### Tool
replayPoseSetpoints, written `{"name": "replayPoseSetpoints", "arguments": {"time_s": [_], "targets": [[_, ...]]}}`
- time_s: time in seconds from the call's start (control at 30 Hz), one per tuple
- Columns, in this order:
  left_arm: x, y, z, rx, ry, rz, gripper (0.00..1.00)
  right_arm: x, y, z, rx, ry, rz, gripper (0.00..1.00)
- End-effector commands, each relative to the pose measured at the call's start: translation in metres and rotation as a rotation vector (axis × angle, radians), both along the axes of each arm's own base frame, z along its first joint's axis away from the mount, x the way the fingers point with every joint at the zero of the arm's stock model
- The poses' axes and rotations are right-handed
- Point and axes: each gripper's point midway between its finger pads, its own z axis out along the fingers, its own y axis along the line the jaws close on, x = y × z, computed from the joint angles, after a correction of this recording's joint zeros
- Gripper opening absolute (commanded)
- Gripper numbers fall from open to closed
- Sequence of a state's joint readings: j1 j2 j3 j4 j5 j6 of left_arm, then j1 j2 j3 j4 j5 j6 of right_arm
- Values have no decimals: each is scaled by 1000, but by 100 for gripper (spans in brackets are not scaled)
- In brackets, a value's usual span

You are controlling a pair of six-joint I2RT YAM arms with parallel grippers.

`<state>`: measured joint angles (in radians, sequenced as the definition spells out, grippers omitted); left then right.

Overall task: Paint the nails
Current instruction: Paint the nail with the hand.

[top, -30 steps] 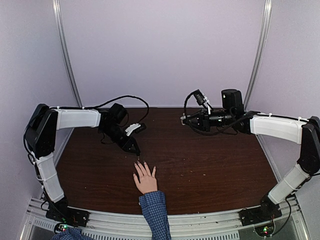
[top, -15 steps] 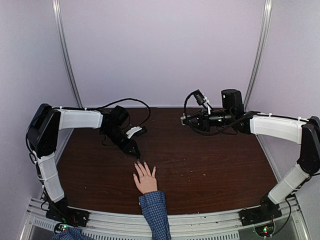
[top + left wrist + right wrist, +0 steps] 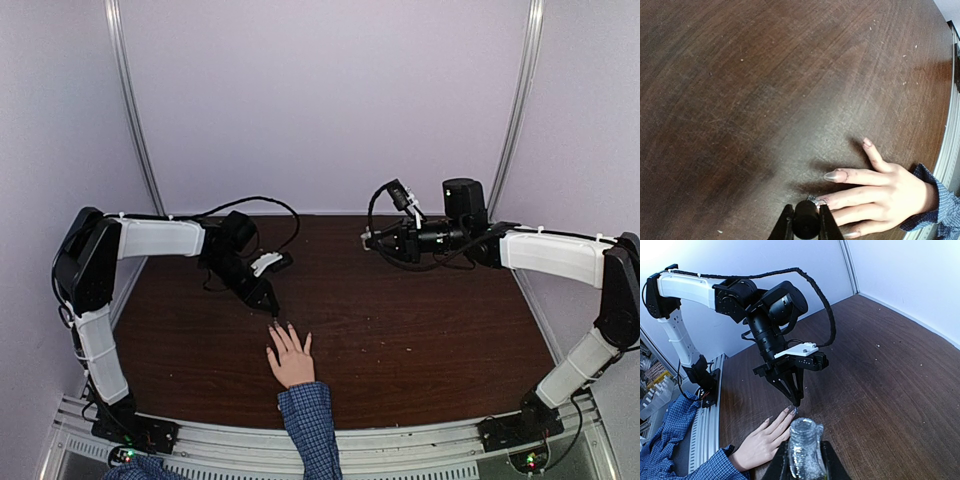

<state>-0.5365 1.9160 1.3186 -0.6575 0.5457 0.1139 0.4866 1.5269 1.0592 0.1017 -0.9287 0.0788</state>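
A light-skinned hand (image 3: 291, 360) with a blue checked cuff (image 3: 306, 402) lies flat near the table's front edge, fingers spread. In the left wrist view its long nails show: one silvery nail (image 3: 832, 175) and a middle nail (image 3: 816, 201) under the brush tip. My left gripper (image 3: 806, 210) is shut on the black brush cap (image 3: 806, 221) and points down at that fingertip (image 3: 792, 411). At the back right and raised, my right gripper (image 3: 803, 462) is shut on the open glittery polish bottle (image 3: 803, 440).
The dark wooden table (image 3: 420, 330) is walled in lilac on three sides. A metal rail (image 3: 420, 455) runs along the near edge. A black cable (image 3: 262, 200) loops behind the left arm. A blue-shirted arm (image 3: 662, 440) reaches in from the front.
My left wrist has shifted very slightly over the fingertips. The hand and the right arm have not moved.
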Motion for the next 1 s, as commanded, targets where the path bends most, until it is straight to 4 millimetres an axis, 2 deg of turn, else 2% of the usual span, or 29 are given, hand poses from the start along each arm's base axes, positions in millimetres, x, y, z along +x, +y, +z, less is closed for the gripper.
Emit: {"name": "replayPoseSetpoints", "arguments": {"time_s": [0.0,0.67,0.97], "targets": [[10,2,8,-1,-26,17,0,0,0,1,13,-3,11,0],[17,7,23,-9,-71,37,0,-1,-1,2,14,-3,11,0],[15,-2,40,-93,-93,24,0,-1,0,2,13,-2,12,0]]}}
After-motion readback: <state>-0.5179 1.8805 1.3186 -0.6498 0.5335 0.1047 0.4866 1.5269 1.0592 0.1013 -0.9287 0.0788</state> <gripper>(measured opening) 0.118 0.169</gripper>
